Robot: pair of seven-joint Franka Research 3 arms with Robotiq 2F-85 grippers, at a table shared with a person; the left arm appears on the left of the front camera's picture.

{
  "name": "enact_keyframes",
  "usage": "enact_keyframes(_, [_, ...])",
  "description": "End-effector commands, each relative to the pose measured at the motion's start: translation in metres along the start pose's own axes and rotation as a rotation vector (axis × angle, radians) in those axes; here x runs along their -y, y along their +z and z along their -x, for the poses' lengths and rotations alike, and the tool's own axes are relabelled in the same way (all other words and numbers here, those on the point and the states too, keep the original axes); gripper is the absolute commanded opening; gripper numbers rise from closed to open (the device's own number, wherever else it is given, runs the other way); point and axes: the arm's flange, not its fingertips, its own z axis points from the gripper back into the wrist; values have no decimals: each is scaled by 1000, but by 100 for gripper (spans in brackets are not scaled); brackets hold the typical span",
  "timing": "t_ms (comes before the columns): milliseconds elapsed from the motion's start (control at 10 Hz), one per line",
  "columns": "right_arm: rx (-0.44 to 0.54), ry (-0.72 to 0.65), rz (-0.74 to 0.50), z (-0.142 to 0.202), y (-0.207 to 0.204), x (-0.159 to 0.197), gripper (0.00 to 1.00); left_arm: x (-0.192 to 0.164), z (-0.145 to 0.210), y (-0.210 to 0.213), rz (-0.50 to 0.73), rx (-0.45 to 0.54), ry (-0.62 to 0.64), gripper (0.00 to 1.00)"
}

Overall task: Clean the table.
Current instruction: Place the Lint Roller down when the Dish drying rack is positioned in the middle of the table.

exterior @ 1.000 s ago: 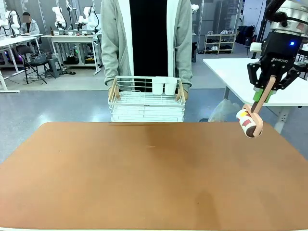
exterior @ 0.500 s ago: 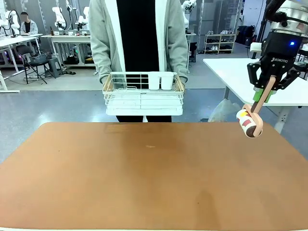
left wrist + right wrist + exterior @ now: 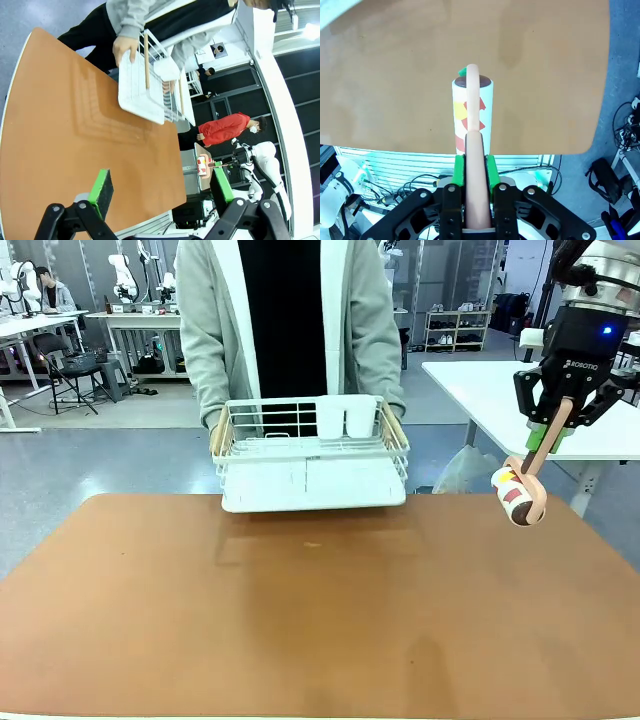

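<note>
while the table (image 3: 320,620) spreads its reddish-brown top bare across the foreground, the right gripper (image 3: 553,430) hangs above its far right corner, jaws clamped on the peach handle of a lint roller (image 3: 518,496) whose white, red-and-yellow patterned barrel dangles just over the table edge; the right wrist view shows the green pads (image 3: 459,170) pressed to both sides of that handle. the left gripper (image 3: 160,187) stands with its fingers spread wide and nothing between them, well above the height of the tabletop. beyond the far edge, a person in a grey cardigan holds a white wire basket (image 3: 310,455) by both ends, one hand (image 3: 125,47) on its side, tilted just above the table, with two white cups (image 3: 345,418) in its back right corner.
</note>
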Motion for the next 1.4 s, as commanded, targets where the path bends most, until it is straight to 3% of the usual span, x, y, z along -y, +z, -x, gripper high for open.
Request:
enact_keyframes(0, [-8, 9, -7, -1, 5, 0, 21, 0, -4, 2, 28, 14, -22, 100])
enact_keyframes(1300, [-8, 9, -7, -1, 5, 0, 21, 0, -4, 2, 28, 14, -22, 100])
